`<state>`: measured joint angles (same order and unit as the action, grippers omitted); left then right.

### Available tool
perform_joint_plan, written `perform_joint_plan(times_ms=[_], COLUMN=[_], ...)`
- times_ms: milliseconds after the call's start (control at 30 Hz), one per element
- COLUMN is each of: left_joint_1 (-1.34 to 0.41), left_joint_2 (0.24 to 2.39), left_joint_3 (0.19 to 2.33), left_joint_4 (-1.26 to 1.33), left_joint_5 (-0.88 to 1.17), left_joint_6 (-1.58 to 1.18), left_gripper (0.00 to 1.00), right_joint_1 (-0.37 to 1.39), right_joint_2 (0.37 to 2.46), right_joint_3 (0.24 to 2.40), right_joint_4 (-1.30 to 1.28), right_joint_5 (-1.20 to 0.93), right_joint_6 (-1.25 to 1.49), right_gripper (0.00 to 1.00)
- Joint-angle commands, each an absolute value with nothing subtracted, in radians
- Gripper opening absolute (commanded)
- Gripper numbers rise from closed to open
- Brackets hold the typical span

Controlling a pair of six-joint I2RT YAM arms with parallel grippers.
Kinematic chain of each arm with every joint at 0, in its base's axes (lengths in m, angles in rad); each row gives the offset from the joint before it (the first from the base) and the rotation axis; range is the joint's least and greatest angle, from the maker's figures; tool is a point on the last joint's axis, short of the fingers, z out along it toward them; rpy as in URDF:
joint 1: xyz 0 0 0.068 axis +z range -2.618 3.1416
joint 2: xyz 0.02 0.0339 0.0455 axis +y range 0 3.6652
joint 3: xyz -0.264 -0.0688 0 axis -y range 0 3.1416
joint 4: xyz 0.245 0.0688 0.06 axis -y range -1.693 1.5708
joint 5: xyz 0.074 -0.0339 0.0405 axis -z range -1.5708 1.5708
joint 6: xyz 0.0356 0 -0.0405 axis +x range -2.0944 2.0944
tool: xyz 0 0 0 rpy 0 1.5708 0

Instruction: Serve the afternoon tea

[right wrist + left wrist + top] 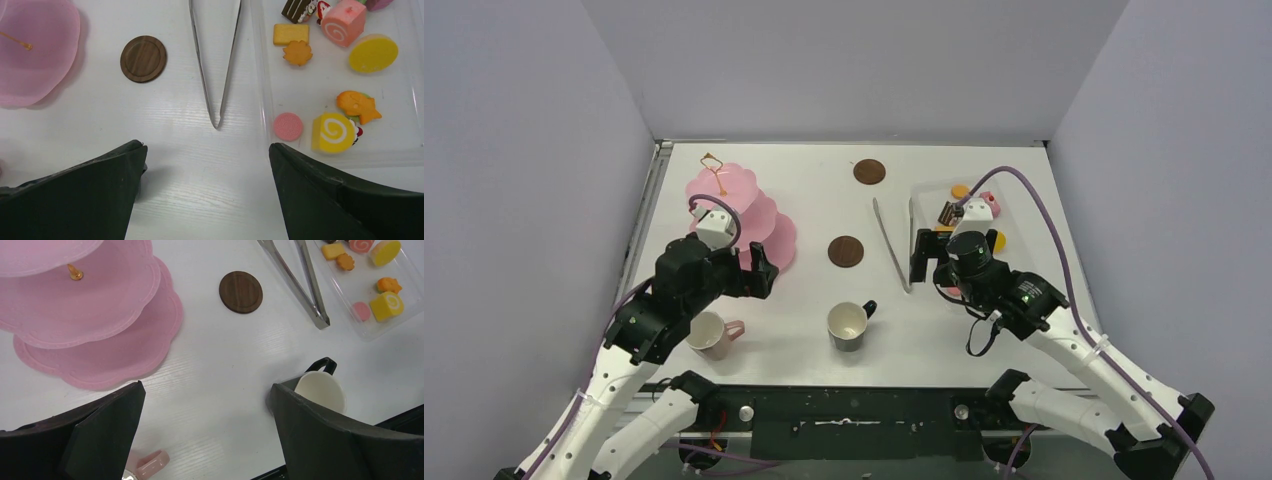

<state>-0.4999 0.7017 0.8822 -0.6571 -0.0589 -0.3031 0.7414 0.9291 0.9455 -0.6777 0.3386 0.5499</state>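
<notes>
The pink three-tier stand (739,215) stands empty at the back left; it also shows in the left wrist view (100,315). A pink mug (711,335) and a black mug (849,325) stand near the front edge. One brown coaster (845,251) lies mid-table and another (870,171) at the back. Several toy pastries (332,131) lie in the clear tray. My left gripper (759,272) is open and empty, hovering between the stand and the pink mug. My right gripper (929,258) is open and empty above the table just left of the tray's near corner.
Long metal tongs (892,243) lie between the middle coaster and the clear tray (916,200), tips toward the back. Grey walls enclose the table on three sides. The arm bases sit along the front edge.
</notes>
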Motion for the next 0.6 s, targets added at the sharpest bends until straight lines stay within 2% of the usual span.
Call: perform_joint_plan(times_ms=[0, 300, 567], left_joint_1=[-0.495, -0.495, -0.495], left_joint_2=[0.683, 0.683, 0.679], left_joint_3=[0.921, 0.917, 0.884], left_joint_4=[-0.593, -0.643, -0.687], left_joint_5=[-0.063, -0.09, -0.114], left_joint_6=[-0.288, -0.271, -0.294], left_gripper=[0.97, 0.97, 0.97], right_joint_1=[0.749, 0.747, 0.693], right_joint_2=[0.906, 0.99, 1.211], right_joint_3=[0.961, 0.959, 0.978], right_joint_4=[-0.609, -0.59, -0.51], right_joint_5=[0.341, 0.313, 0.282], right_joint_6=[0.524, 0.497, 0.474], right_gripper=[1.0, 1.0, 0.99])
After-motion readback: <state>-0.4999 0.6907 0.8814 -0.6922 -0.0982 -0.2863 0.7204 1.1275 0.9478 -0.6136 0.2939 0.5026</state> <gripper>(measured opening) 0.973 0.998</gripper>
